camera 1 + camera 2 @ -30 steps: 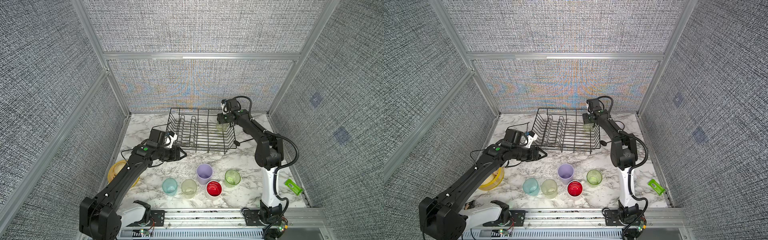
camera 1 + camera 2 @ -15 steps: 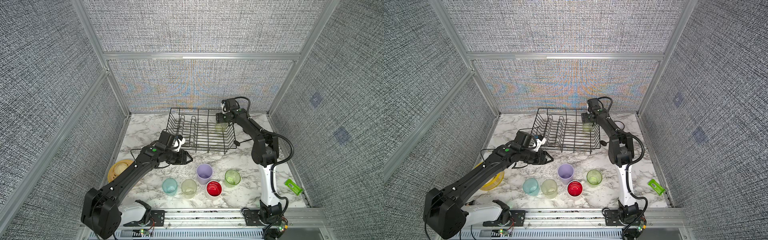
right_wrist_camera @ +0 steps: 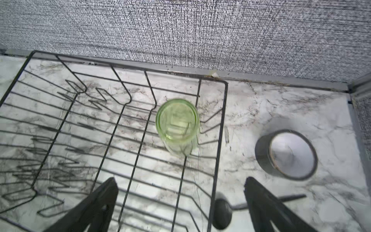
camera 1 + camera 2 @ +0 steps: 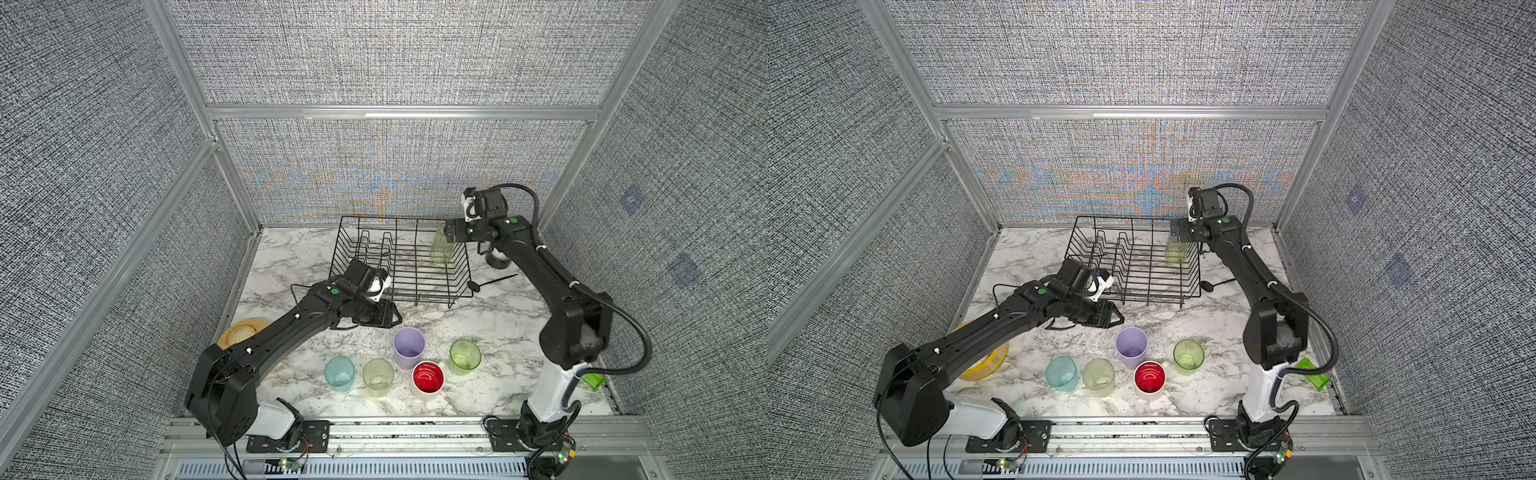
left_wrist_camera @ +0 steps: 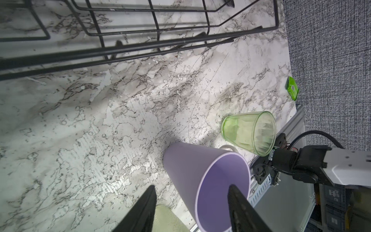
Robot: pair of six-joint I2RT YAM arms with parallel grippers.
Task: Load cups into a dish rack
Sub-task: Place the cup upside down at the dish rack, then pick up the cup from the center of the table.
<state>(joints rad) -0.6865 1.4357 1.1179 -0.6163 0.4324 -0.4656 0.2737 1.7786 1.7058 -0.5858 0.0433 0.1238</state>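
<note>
The dish rack [image 4: 399,266] is stiff black wire, with gaps in its floor that could tip a narrow base. At its right end the tall translucent green cup [image 3: 177,122] stands inside, free of any grip. The right gripper [image 3: 180,179] hangs above it with jaws wide apart.

Five cups stand in front of the rack. The lilac cup [image 4: 409,347] is nearest it. The short green cup [image 4: 465,356], teal cup [image 4: 339,373], pale yellow-green cup [image 4: 378,376] and white cup with red inside [image 4: 428,378] are further out.

The left gripper [image 5: 190,186] hovers at the lilac cup's rim, jaws apart and holding nothing.

These look like thin plastic: light, easily knocked over and smooth. Their tapered sides would likely slide out of a hard pinch. The best hold is probably one finger inside and one outside the wall just under the rim, squeezed gently.
</note>
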